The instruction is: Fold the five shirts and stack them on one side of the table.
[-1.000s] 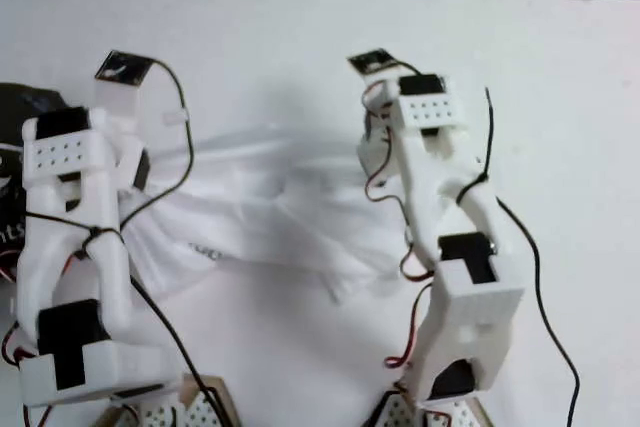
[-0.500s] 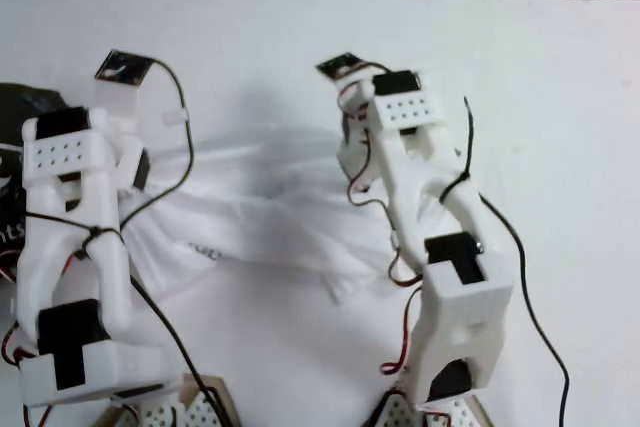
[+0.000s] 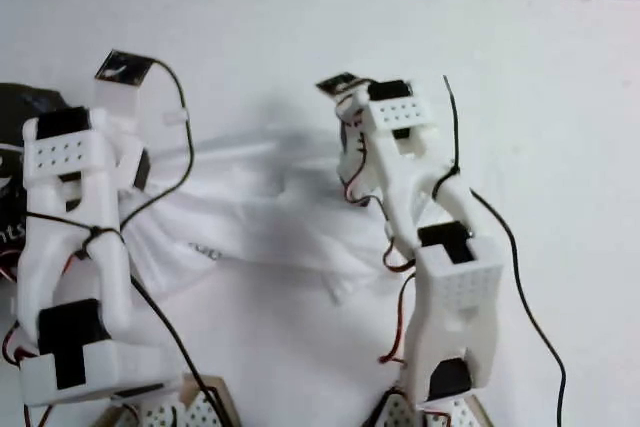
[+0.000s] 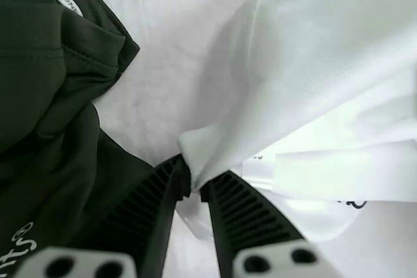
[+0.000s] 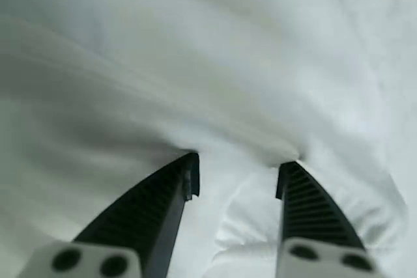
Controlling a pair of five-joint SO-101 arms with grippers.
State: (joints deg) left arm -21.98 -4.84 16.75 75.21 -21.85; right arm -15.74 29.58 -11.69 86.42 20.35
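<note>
While I watch the left wrist view, the left gripper [image 4: 195, 183] has its two black ribbed fingers [image 4: 153, 209] clenched on a pinched fold at the edge of the crumpled white cotton shirt [image 4: 326, 63]. Just beside that fold, on the left, lies a dark green-black fabric shirt [image 4: 52, 96] with a pale collar band, bunched up on the white table [image 3: 560, 97]. From the high view I see the white shirt [image 3: 270, 217] spread loosely between the two arms, near the middle of the table, with the dark shirt [image 3: 20, 102] at the far left edge. The left arm [image 3: 75, 217] stands over the white shirt's left end, and the right arm [image 3: 430, 227] over its right end. The right gripper [image 5: 238, 174] is released, fingers spread wide with white cloth between and beyond the tips. I cannot tell whether those tips touch the cloth.
</note>
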